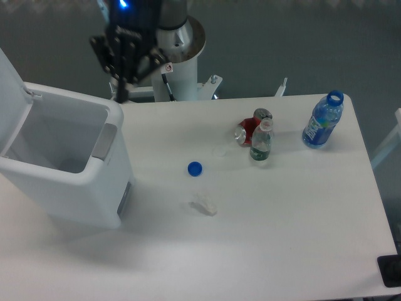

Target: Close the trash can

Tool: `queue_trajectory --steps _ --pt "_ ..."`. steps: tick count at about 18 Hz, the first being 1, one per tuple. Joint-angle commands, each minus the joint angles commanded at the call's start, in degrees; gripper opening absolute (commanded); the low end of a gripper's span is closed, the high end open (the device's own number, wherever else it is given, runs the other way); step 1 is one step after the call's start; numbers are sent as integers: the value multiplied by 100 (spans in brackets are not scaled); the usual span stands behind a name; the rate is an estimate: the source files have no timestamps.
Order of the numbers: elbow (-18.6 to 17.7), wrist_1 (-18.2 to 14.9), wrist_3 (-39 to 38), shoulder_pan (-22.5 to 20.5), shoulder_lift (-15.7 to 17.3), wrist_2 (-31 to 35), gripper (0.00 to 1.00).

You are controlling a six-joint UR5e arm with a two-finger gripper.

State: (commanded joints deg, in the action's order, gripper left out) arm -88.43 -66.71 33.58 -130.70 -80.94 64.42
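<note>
The trash can [69, 169] stands at the nine o'clock side of the white table [282, 238], a big boxy white bin with its mouth open to the camera. Its flat lid [11, 88] is tipped up and back at the far left, rising off the rear rim towards ten o'clock. A grey latch [104, 142] sits on the rim that faces the table's middle.

The arm comes down from twelve o'clock, its dark wrist lit by a small blue light, in front of the pale round base column [182, 63]. The gripper [121, 95] hangs just beyond the bin's far right corner, at about eleven o'clock in the view, pointing downward. Its dark fingers blur together against the floor, but the claw is pressed together. It touches nothing that shows.

Towards the middle lies a blue bottle cap [195, 168], and beside it at five o'clock a scrap of clear crumpled plastic [203, 205]. Further right stand a small clear bottle [261, 142] touching a red can [252, 127], and a blue-labelled bottle [323, 120] with a blue cap near two o'clock.
</note>
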Motion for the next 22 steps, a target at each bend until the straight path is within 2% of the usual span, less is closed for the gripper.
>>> queue_trajectory --steps 6,11,18,22 --pt "528 246 8 870 -351 9 0" --pt "985 255 184 1451 -747 61 0" --pt "1126 229 456 1969 -809 149 0" --pt "1126 98 544 2417 -914 859 0"
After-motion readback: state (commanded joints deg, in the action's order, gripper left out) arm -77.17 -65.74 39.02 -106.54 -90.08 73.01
